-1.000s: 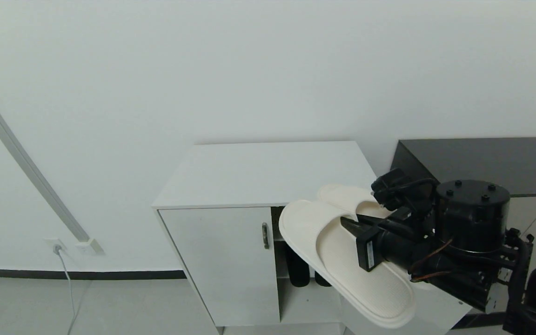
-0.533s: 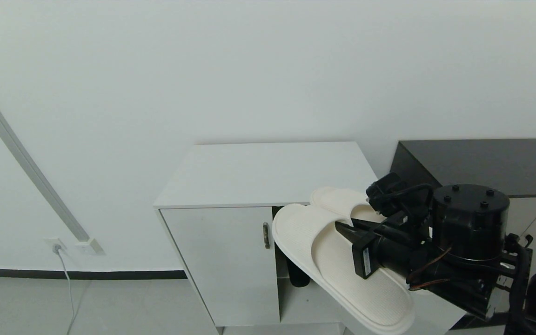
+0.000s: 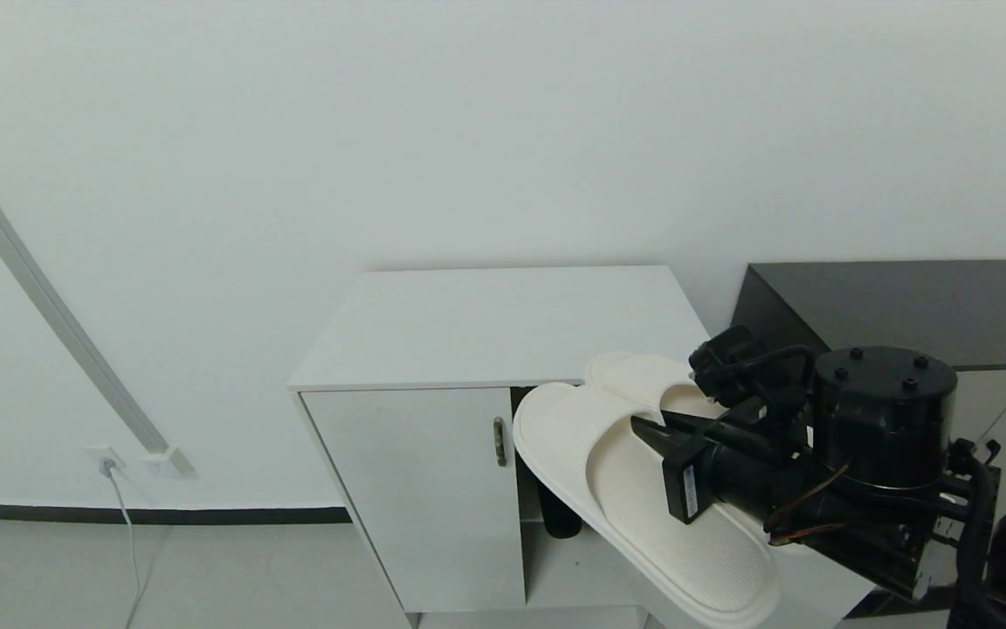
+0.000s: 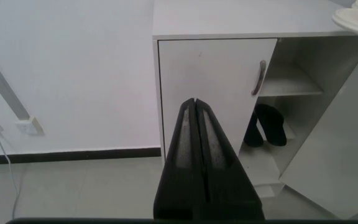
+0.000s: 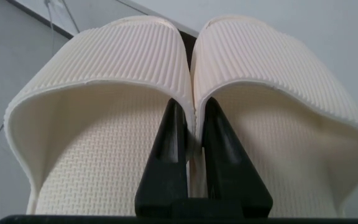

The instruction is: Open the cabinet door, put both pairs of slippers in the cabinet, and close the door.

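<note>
A white wall (image 3: 468, 131) backs the cabinet (image 3: 485, 328), open on one side. The right gripper (image 5: 188, 134) clamps the cream slippers (image 5: 135, 81) by their inner edges, just before that opening; black slippers (image 4: 269, 124) stand inside, beyond the left gripper (image 4: 194, 109), closed on nothing

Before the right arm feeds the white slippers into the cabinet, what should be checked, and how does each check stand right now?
1. Door open: ok. The right-hand door stands swung wide.
2. Grip on both white slippers: ok. The right gripper pinches their two inner walls together.
3. Free space inside: ok. The upper shelf looks bare, and the black slippers sit on the level below.
4. Toes lined up with the opening: cannot tell. The head view puts them in front of its top edge, but depth is unclear.
5. Left gripper out of the way: ok. It is shut, empty and held back from the opening.
</note>
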Robot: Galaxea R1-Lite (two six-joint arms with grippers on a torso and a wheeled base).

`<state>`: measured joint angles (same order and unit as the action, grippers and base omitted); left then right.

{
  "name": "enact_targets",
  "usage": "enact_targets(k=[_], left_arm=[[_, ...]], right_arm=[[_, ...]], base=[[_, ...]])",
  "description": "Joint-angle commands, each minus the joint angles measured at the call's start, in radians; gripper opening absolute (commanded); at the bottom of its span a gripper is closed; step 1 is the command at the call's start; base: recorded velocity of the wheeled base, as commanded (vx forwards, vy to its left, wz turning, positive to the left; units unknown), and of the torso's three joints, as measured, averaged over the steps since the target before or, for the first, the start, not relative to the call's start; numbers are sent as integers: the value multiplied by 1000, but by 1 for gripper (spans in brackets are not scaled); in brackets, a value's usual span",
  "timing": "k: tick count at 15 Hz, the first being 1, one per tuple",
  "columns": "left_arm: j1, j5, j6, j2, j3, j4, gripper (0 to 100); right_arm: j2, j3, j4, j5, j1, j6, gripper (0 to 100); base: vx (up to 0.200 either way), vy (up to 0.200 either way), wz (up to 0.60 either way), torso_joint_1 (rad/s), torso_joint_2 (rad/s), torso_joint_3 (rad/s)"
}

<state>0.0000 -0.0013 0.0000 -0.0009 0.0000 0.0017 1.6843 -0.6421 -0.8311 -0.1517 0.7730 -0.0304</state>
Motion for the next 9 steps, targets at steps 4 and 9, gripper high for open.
enact_targets(k=[4, 9], left_arm=[[0, 1, 0, 1, 0, 1, 0], [0, 0, 0, 1, 0, 0, 0]], right_arm=[[2, 4, 0, 0, 3, 0, 0], [-1, 7, 0, 0, 9, 0, 0]], base=[[0, 0, 0, -103, 250, 136], [0, 0, 0, -197, 468, 260]])
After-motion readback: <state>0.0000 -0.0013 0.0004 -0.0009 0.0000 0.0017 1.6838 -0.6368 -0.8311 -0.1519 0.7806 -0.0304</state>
